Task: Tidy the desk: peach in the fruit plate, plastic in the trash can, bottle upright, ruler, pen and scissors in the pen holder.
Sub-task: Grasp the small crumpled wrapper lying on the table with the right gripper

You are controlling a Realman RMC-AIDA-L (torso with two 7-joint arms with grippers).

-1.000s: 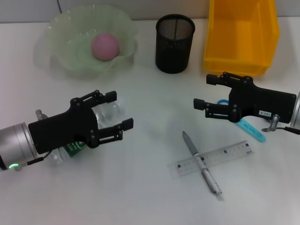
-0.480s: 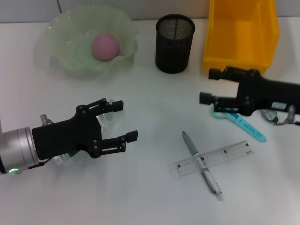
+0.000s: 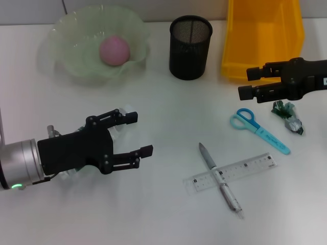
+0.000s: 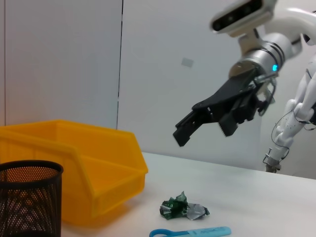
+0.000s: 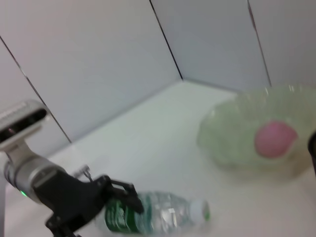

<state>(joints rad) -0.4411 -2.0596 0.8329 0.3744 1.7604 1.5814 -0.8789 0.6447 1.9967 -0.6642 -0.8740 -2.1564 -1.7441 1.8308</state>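
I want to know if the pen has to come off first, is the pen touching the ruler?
Touching. The head view shows the pen lying diagonally across the clear ruler, crossing over its middle, both flat on the table.

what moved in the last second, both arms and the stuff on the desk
The right end effector pulled back toward the yellow bin, uncovering the scissors and crumpled plastic. The left end effector eased forward over the lying bottle, open. Nothing was grasped. Peach, pen holder, pen and ruler stayed put.
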